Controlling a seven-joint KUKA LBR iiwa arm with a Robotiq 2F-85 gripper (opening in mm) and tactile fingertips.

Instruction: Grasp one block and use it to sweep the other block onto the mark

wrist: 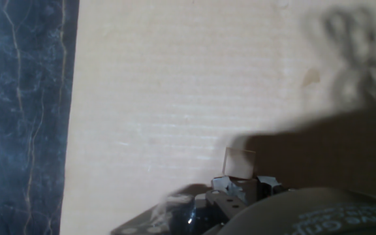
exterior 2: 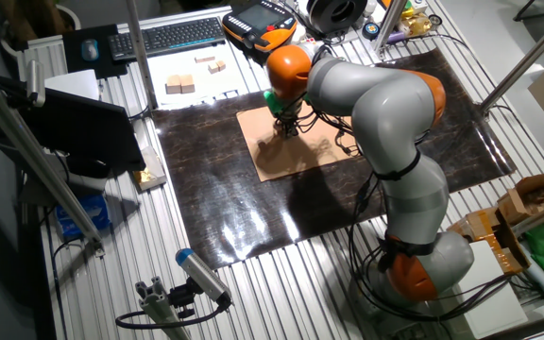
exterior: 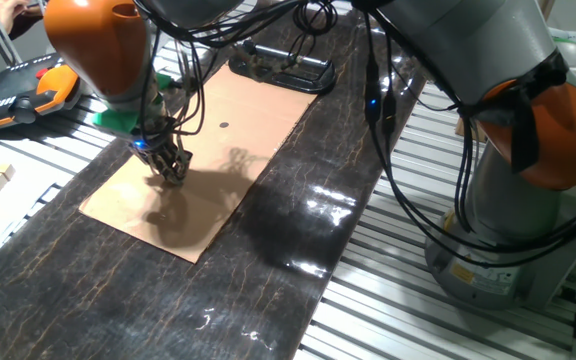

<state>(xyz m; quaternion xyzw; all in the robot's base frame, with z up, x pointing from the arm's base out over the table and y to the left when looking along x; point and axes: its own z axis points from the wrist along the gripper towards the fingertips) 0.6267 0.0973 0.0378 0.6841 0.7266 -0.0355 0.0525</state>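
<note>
Gripper (exterior: 171,168) low over the tan cardboard sheet (exterior: 223,150) at left of frame, fingers' closure unclear, mark (exterior: 224,126) upper right of it, a pale block (wrist: 239,163) at the fingers in hand view

We see table (exterior: 398,300) of ribbed metal slats. On it lies dark marbled mat (exterior: 298,230), glossy. On mat lies tan cardboard sheet (exterior: 208,140), flat, with small black dot (exterior: 224,126) near its far end. Beside mat, we see small wooden blocks (exterior 2: 193,77) on white sheet, keyboard (exterior 2: 163,36) and orange-black handheld controller (exterior: 23,90).
</note>
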